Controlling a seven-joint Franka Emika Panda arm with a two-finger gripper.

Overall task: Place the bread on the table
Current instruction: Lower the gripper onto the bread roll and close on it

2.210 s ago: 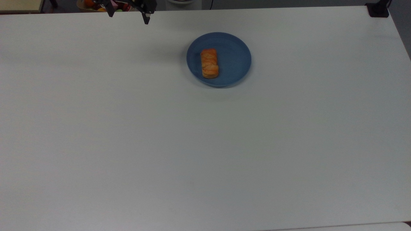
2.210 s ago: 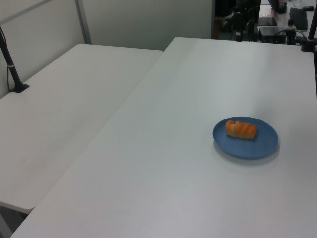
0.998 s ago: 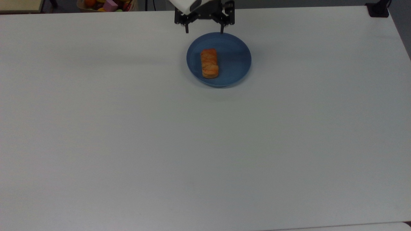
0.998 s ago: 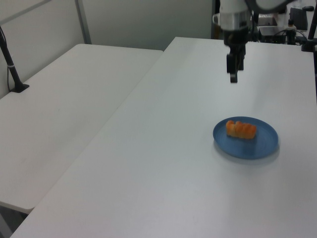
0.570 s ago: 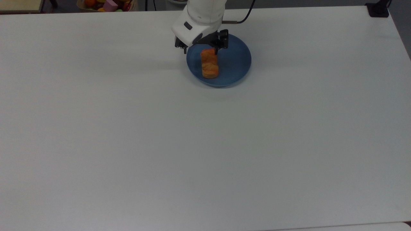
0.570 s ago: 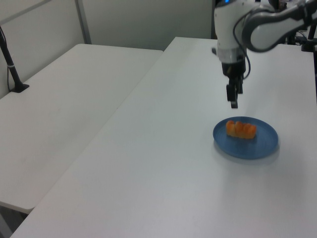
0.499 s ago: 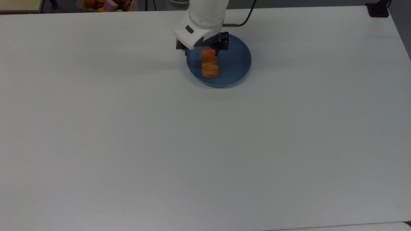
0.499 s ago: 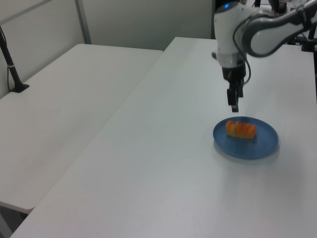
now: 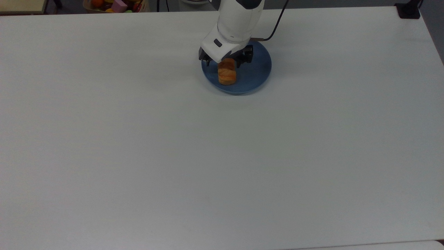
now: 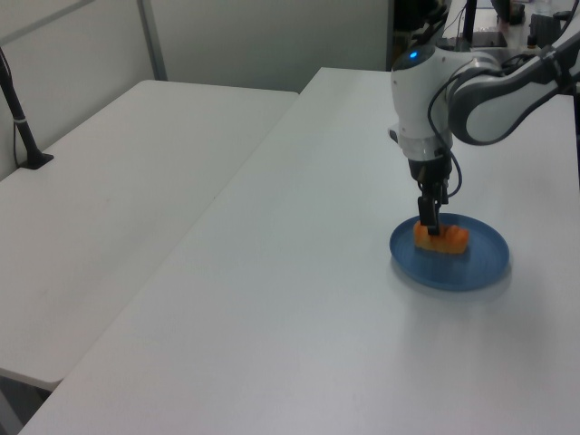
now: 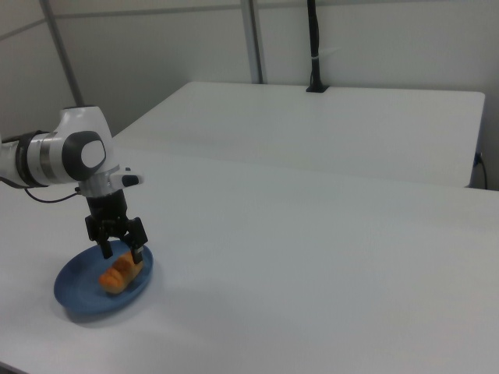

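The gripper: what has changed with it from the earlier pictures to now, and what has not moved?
The gripper came from the table's far edge over to the blue plate and lowered; its open jaws now straddle one end of the bread. Nothing is gripped yet. The bread and the plate stayed where they were.

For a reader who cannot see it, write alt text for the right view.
A white robot arm's open gripper straddles an orange bread lying on a blue plate at the right view's lower left. The plate sits on a white table; a second white table stands behind.
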